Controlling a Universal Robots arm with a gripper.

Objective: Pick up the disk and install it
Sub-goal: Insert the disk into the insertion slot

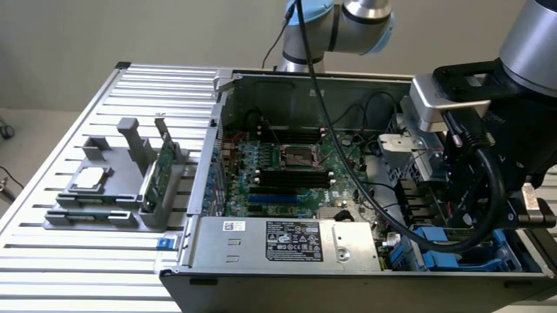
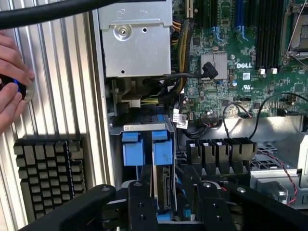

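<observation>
The disk [image 2: 163,185] stands on edge in the drive bay of the open computer case [image 1: 218,130], silver-grey with its blue carrier tab [image 2: 162,150] facing up. My gripper [image 2: 175,204] straddles it from above. One black finger [image 2: 140,204] lies against the disk's side, while the other stands apart with a gap between, so the jaws are open. In the exterior view the arm's wrist [image 1: 487,130] reaches down into the case's near corner at the exterior view's right, above the blue carriers [image 1: 439,242].
A second blue carrier [image 2: 132,153] sits beside the disk. Cables and black connectors [image 2: 219,150] crowd the bay. A power supply [image 1: 278,242], a motherboard [image 1: 291,169] and a grey fixture [image 1: 104,195] with a green card [image 1: 155,173] are near. A hand [image 2: 9,82] rests on the slatted table.
</observation>
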